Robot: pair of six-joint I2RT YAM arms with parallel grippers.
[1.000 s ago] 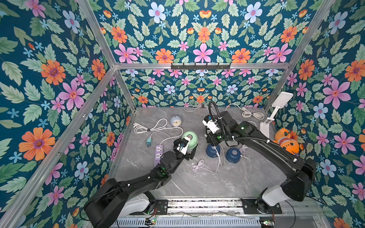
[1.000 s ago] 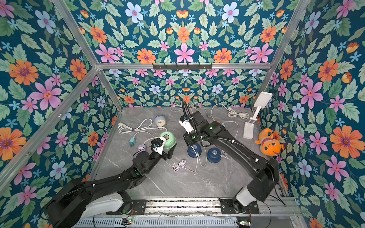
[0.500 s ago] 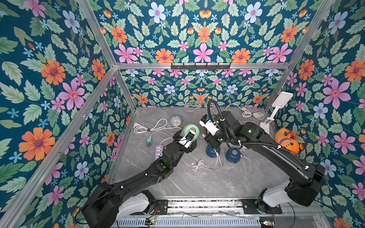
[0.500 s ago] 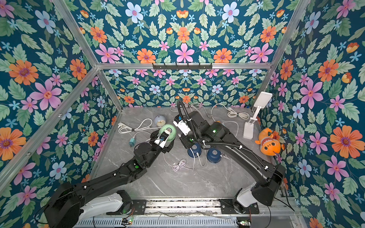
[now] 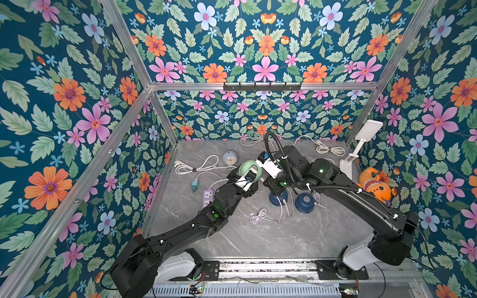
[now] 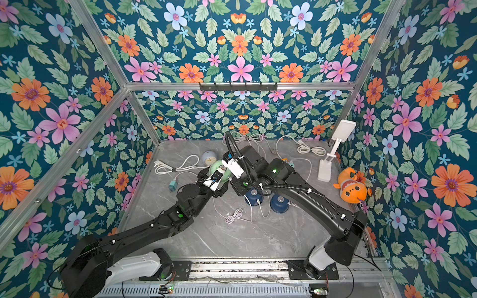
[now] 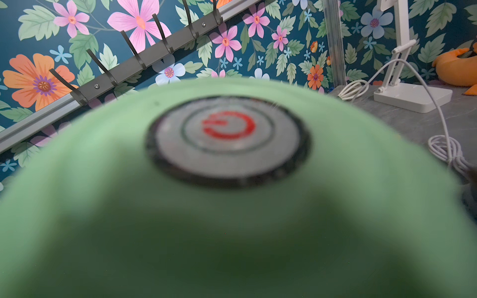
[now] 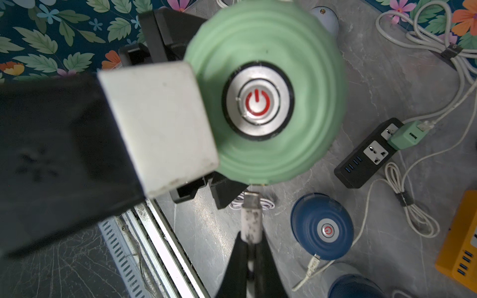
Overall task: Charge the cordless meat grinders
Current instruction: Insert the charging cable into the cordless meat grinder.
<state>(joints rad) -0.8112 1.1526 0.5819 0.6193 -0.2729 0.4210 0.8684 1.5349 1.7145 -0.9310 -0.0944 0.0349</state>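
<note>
Right wrist view: the right end effector (image 8: 251,241) is pinched shut on a white plug (image 8: 251,219). The plug's metal tip points at the rim of the green grinder (image 8: 309,77), just ahead of the tips and not yet touching. The left end effector (image 5: 248,173) clamps that grinder across its body and holds it off the surface (image 5: 271,240), button facing the right wrist.

The likeliest failure, as I judge it, is a missed port. Only a small glint at the rim marks it, and a tip that lands beside it would push the dome round or out of the left grip. The plug is held by a narrow pinch, so an off-axis push may pivot it between the fingers. The cable behind the plug is hidden, so I cannot tell whether it has slack; a taut one would drag the plug aside. In both top views the two wrists sit very close, and a white block on the left arm (image 8: 154,123) lies beside the approach line.

Below the right end effector stand two navy grinders (image 8: 322,229) (image 8: 353,286), the nearer with a cable at its rim. Beyond them lie a power strip (image 8: 366,154) with a green adapter (image 8: 405,136) and a yellow hub (image 8: 462,237). A coiled cable (image 5: 258,215) lies under the held grinder.
</note>
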